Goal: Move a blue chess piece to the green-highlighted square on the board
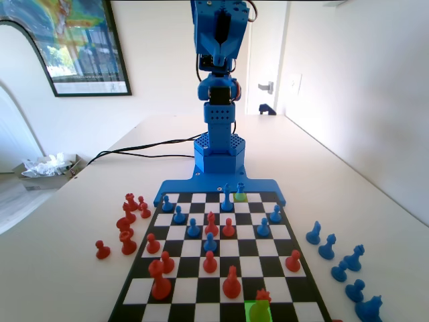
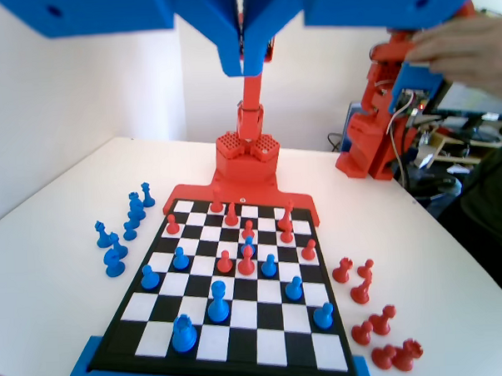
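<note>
blue chess piece: far rank of board, fixed view, standing on a green square. green-highlighted square: near edge, red piece on it. gripper: raised well above board, jaws pressed together, empty.

I am reading no text, number or brand anywhere. The framed poster at far left is showing a colourful picture with blurred print below.

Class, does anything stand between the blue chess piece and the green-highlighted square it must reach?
No, but in the fixed view a red piece stands on the green-highlighted square itself, at the near end; the blue chess piece stands at the far end.
</note>
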`<move>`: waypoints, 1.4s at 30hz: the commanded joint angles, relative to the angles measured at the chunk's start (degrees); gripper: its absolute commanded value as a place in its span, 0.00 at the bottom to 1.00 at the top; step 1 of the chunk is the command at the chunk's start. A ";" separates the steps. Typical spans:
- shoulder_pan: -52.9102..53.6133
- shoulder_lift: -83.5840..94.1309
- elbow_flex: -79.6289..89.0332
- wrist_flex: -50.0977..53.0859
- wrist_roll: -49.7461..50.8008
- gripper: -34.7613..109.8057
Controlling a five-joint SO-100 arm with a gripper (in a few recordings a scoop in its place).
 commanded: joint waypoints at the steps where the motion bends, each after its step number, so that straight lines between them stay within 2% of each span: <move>1: -0.26 -4.48 -4.39 -1.05 0.53 0.25; 8: -0.44 -15.82 -12.48 0.26 2.99 0.25; 13: -0.26 -30.06 -19.69 -0.35 5.27 0.25; 23: 1.05 -49.31 -24.52 -11.51 10.28 0.25; 28: 1.85 -58.27 -28.83 -10.28 14.06 0.25; 42: 0.53 -82.88 -44.03 -3.78 12.83 0.26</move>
